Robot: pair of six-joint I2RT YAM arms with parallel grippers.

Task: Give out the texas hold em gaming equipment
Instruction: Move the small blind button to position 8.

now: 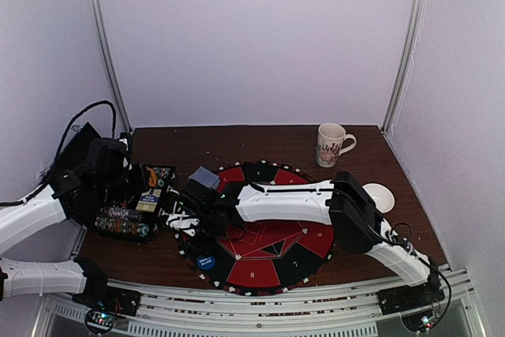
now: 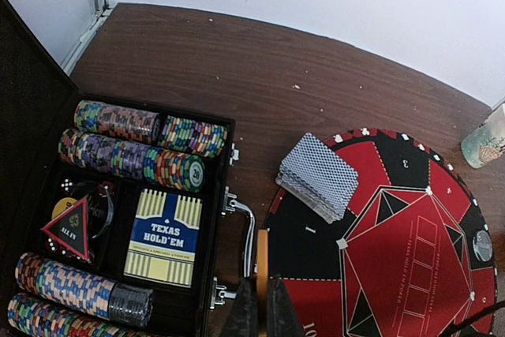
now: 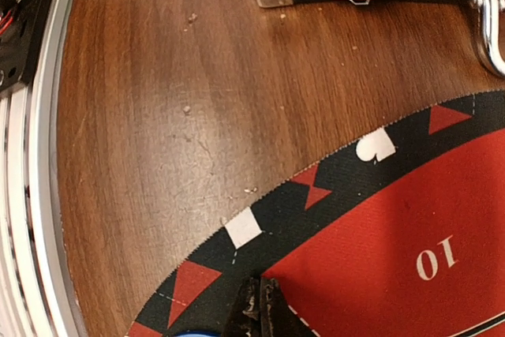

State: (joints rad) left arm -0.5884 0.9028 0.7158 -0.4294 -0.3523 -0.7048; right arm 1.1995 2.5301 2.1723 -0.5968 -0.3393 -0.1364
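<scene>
Between case (image 2: 213, 222) and mat (image 2: 394, 262), left claw (image 2: 260, 293) pinches orange button (image 2: 262, 254) edge-on, likely bound for player spot; right claw (image 3: 256, 305) closed, empty, near blue button (image 1: 206, 262).

Card box (image 2: 162, 238) reads "TEXAS HOLD'EM"; mat (image 3: 379, 219) shows "10", perhaps "3".

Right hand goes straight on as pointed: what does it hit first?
Likely the black edge of the poker mat, just ahead of the right hand; beyond it, the wooden table. Depth unclear.
</scene>
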